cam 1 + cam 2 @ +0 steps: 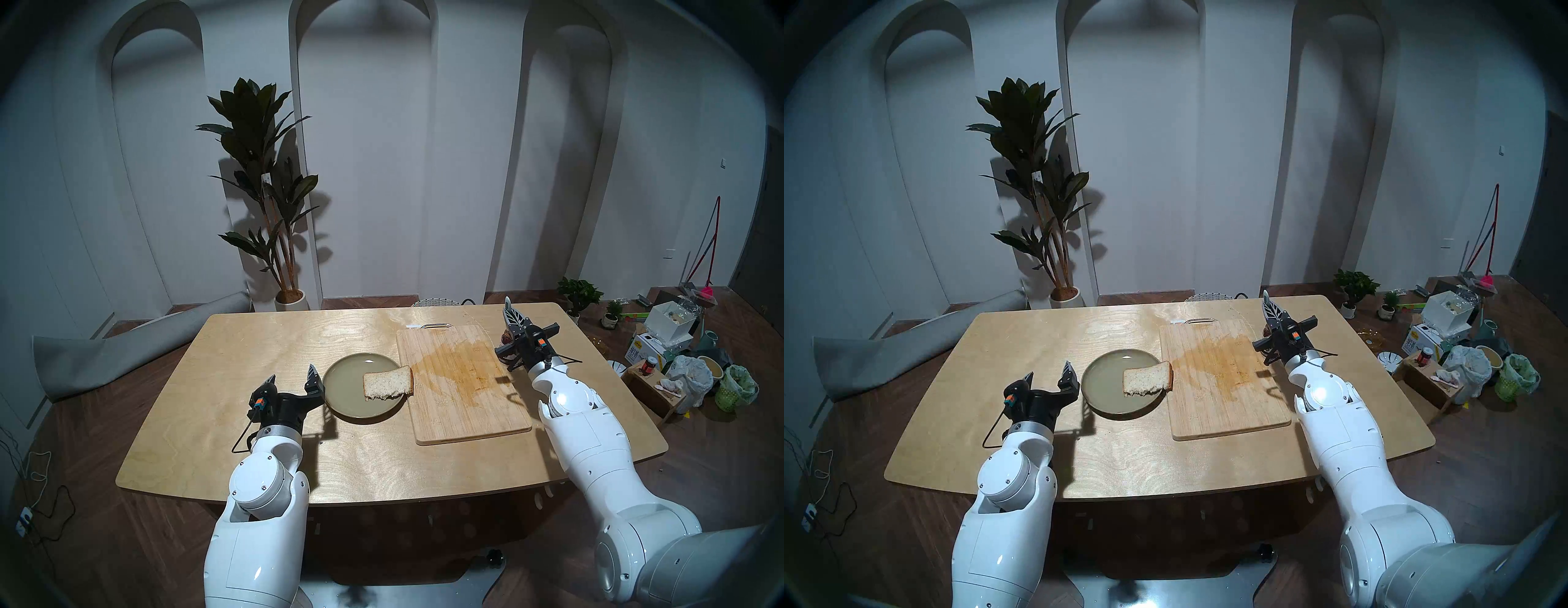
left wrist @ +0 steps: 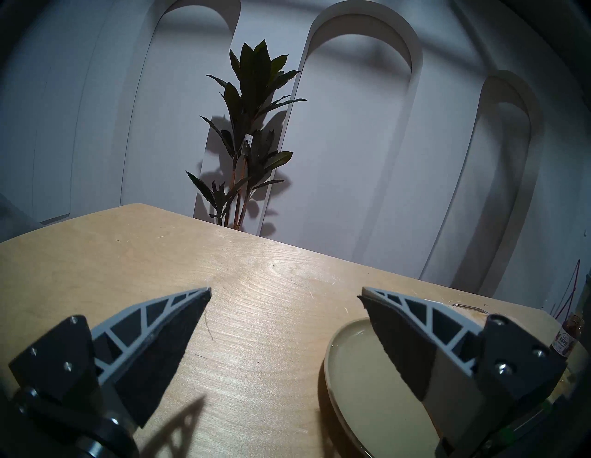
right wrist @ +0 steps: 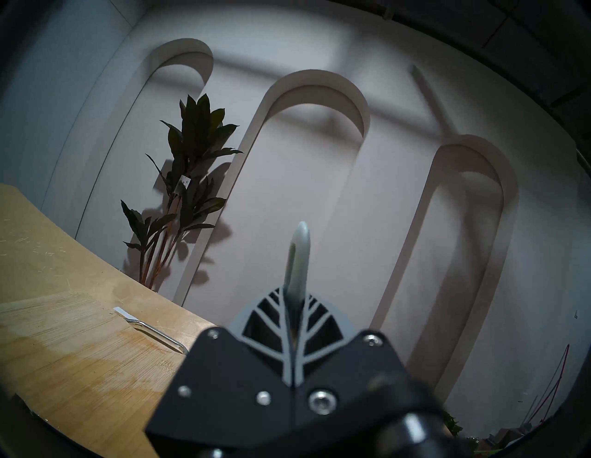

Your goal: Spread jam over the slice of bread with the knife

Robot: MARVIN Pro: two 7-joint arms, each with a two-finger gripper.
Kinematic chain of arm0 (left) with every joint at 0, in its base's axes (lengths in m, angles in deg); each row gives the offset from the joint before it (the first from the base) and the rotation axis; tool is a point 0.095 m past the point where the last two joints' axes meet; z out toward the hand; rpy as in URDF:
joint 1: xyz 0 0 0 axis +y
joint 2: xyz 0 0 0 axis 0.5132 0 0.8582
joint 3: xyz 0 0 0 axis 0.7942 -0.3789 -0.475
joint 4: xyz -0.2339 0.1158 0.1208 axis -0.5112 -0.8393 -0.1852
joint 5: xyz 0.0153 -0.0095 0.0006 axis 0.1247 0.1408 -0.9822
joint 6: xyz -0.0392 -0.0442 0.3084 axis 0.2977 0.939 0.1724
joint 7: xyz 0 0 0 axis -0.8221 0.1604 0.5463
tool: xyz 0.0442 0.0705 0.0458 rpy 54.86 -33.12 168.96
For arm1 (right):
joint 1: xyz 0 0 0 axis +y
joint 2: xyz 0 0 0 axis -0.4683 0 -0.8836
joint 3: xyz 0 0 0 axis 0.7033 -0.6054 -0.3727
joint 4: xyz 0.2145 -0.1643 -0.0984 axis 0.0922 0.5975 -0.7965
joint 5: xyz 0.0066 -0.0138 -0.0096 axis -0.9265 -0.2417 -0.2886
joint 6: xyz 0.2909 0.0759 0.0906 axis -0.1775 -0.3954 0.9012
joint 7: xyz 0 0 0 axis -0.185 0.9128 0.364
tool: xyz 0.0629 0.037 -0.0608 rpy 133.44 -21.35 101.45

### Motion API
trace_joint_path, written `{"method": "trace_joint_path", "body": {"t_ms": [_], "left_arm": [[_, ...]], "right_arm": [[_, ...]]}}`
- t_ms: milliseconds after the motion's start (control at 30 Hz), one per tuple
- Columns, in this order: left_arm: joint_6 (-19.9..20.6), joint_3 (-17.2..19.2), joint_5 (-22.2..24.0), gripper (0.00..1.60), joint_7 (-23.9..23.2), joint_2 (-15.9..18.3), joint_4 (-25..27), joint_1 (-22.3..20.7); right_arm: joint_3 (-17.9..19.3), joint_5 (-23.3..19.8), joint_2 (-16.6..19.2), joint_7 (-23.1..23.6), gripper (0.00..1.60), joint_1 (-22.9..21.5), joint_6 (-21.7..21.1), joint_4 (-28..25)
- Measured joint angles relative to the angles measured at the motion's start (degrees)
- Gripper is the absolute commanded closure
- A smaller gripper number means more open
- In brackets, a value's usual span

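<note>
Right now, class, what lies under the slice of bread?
The slice of bread rests on the right side of a green plate, its right corner reaching past the rim toward the cutting board. The part of the plate beneath the slice is hidden.

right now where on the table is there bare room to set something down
Bare tabletop left of and behind the plate, and along the near edge. Most of the cutting board is bare but stained. Crowded: the plate with the slice of bread, and the far right corner round the right hand.

Left gripper (image 1: 292,374) level with jaws spread wide; right gripper (image 1: 508,309) tilted upward, jaws clamped together.
</note>
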Motion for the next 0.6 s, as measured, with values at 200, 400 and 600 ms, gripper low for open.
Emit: {"method": "trace_joint_path", "body": {"t_ms": [200, 400, 600], "left_arm": [[-0.2, -0.3, -0.1, 0.00, 0.2, 0.0, 0.0, 0.1], [-0.3, -0.5, -0.1, 0.00, 0.5, 0.1, -0.1, 0.1], [-0.4, -0.7, 0.0, 0.00, 0.8, 0.1, -0.2, 0.1]], "right_arm": [[0.3, -0.1, 0.2, -0.2, 1.60, -0.5, 1.8, 0.5], [0.3, -0.3, 0.9, 0.3, 1.60, -1.4, 4.1, 2.9], [-0.1, 0.1, 1.8, 1.9, 1.60, -2.1, 6.7, 6.1]]}}
